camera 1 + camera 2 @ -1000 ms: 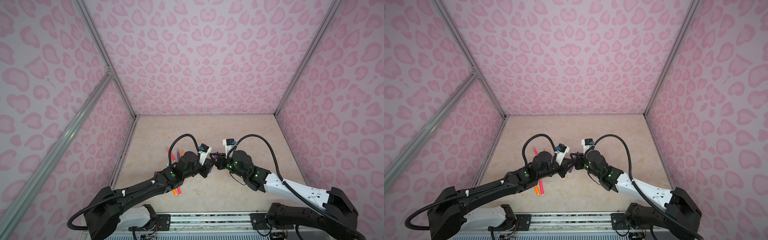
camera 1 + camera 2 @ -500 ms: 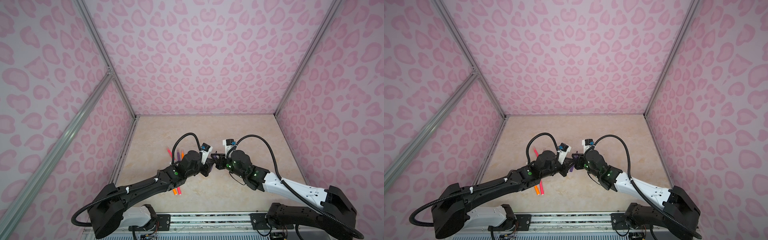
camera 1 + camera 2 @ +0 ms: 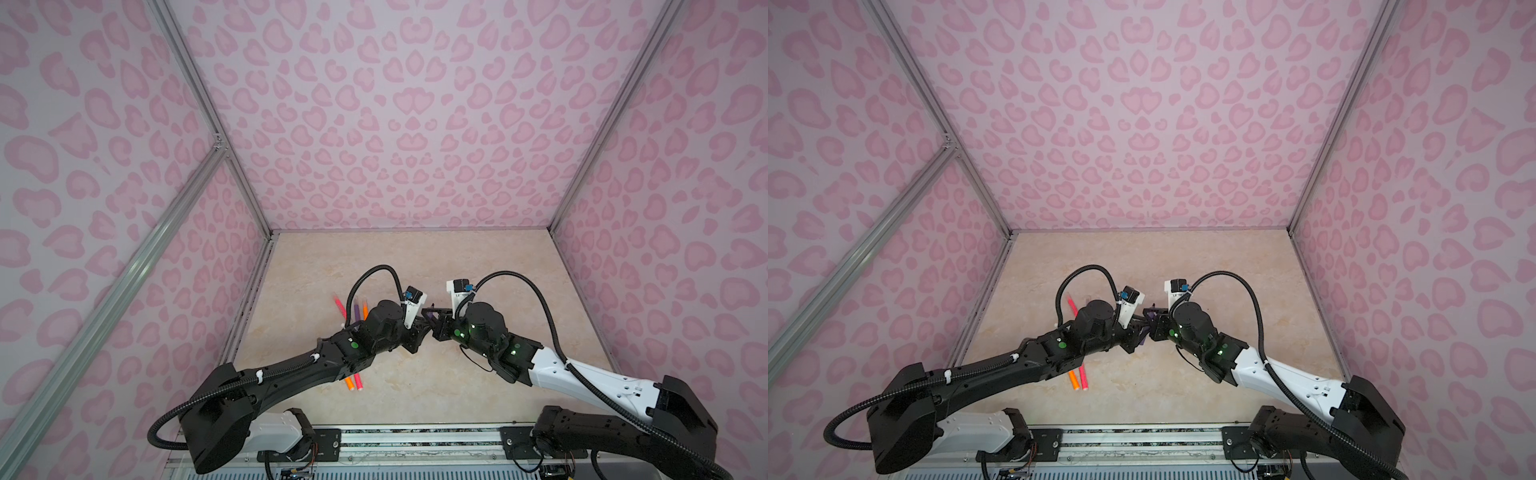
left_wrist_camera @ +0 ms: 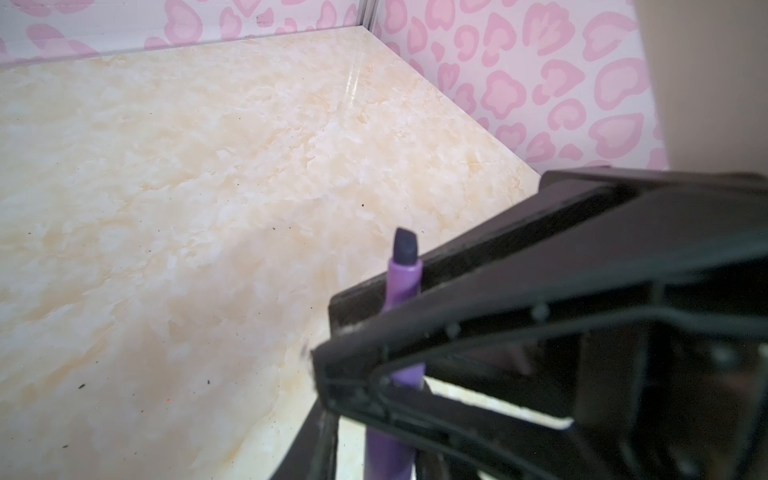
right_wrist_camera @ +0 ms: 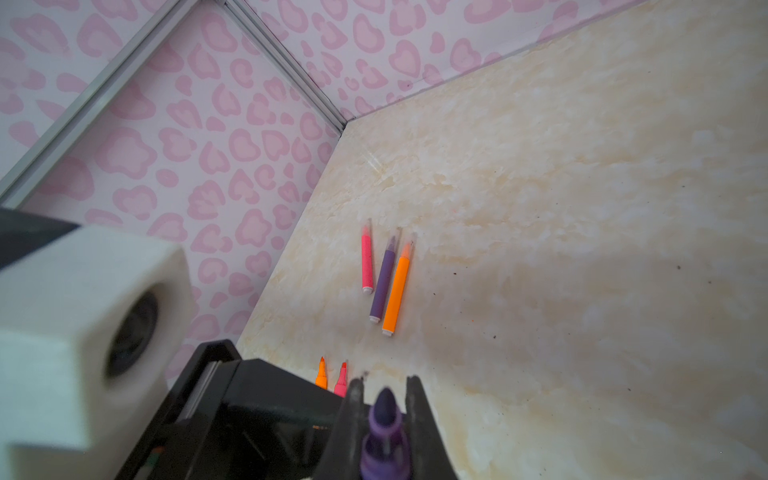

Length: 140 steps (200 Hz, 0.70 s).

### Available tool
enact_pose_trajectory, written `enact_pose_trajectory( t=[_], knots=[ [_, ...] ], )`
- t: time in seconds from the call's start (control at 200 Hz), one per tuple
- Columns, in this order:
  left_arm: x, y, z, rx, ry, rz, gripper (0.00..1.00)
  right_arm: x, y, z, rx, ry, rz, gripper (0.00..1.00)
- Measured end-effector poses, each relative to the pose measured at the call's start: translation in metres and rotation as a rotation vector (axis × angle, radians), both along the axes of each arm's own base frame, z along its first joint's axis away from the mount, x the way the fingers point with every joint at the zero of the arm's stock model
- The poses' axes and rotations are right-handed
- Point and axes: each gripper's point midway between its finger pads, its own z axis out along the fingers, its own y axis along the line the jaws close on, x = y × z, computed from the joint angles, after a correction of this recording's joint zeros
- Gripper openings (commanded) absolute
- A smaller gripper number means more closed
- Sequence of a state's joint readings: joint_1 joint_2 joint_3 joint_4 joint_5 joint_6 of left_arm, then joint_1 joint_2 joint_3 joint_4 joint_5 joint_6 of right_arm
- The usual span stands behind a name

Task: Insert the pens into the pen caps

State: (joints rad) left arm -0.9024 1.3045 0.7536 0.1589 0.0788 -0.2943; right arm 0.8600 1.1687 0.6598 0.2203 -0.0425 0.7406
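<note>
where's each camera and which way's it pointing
Top views: above the near edge, looking down on the table; left arm, right arm whole.
Left wrist: on the left arm, facing the far right corner; left end effector around a purple pen.
Right wrist: on the right arm, facing the far left corner, loose pens; right end effector grips that pen.
Shared by wrist views: the purple pen.

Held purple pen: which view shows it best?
Left wrist: the held purple pen, tip and barrel, clear against the table. Right wrist shows it end-on, cropped at the frame edge. In a top view, only a purple sliver.
</note>
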Motion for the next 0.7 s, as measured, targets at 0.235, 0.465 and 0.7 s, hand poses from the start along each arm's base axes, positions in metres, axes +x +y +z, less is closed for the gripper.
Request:
enact_pose_trajectory(
  t=[0.235,0.465,0.7],
  knots=[
    [-0.001,0.001,0.001,0.001,-0.003,-0.002,0.07,0.002,0.004,-0.001,0.006,0.0,0.008,0.02],
    [0.004,0.01,0.004,0.002,-0.023,0.045,0.03,0.002,0.003,0.001,0.003,-0.002,0.002,0.54],
    [0.063,0.09,-0.004,0.004,0.01,0.456,0.03,0.011,-0.022,-0.003,-0.06,0.004,-0.123,0.56]
  ],
)
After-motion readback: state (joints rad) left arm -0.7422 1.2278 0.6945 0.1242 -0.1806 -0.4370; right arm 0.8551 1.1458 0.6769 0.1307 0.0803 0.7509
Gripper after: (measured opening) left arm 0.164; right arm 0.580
